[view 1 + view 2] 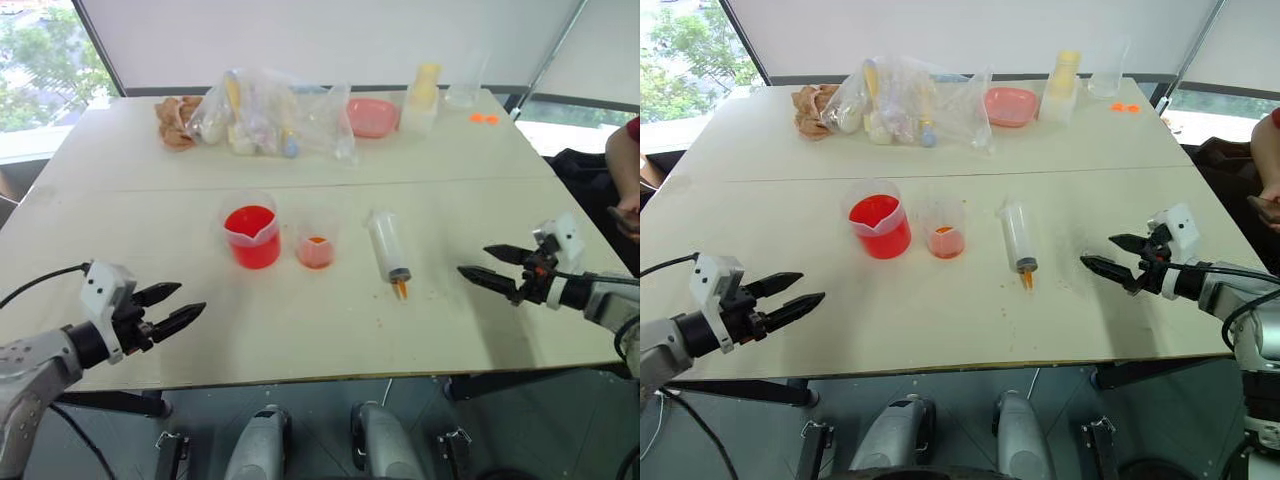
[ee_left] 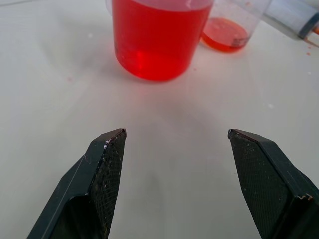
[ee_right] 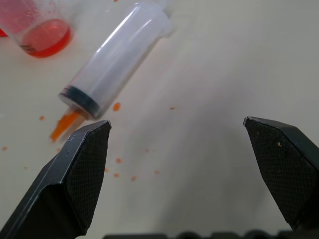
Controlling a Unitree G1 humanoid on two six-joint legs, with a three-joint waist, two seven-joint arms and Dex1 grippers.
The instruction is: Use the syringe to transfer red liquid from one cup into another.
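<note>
Syringe (image 1: 387, 254) is what I go for next. My right gripper (image 1: 490, 265) has its fingers spread wide and empty, hovering above the counter (image 1: 300, 330), aimed toward the syringe just off to its left. It lies flat, long axis running away from me, orange tip toward me, plunger end far. Right arm nearer. Left gripper (image 1: 169, 306) fingers also apart, empty, facing the beaker (image 1: 250, 235) of red liquid (image 1: 250, 222) and the smaller cup (image 1: 316, 243).
</note>
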